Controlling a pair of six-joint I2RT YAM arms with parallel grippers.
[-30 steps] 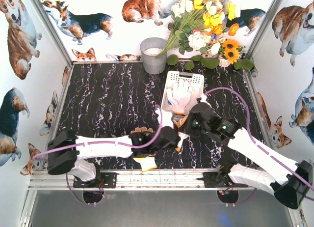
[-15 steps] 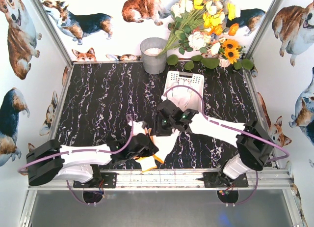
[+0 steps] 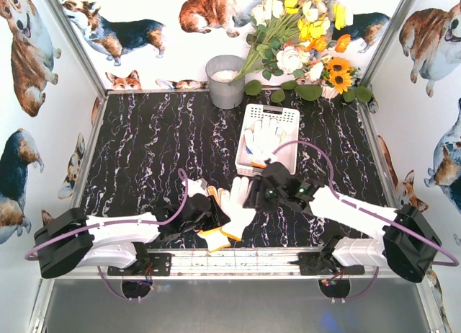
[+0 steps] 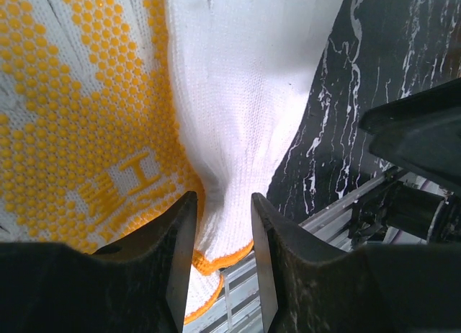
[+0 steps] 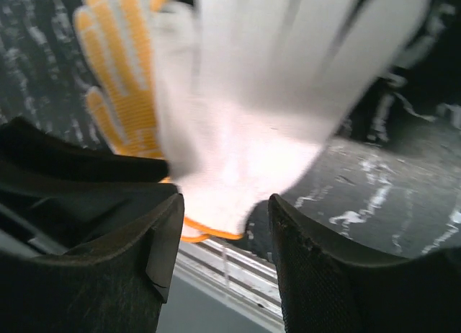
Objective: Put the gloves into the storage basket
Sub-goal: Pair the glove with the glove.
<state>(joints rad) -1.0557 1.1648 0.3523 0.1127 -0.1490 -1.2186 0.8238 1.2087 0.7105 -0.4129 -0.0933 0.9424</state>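
The left jaws are parted by a narrow gap and nothing is seen pinched between them; the cuff of a plain white glove (image 4: 245, 81) shows through the gap. The right jaws are held wider apart, empty, above the same glove. This glove is laid flat on the desk (image 3: 158, 145) near its front edge, fingers toward the storage basket (image 3: 272, 109), its cuff trimmed in orange. An orange-dotted glove (image 4: 79, 117) is laid touching its left side. More gloves (image 3: 263, 138) are seen inside the basket. The left arm (image 3: 115, 228) is stretched low along the front edge, and the right arm (image 3: 353, 210) is reached in low from the right.
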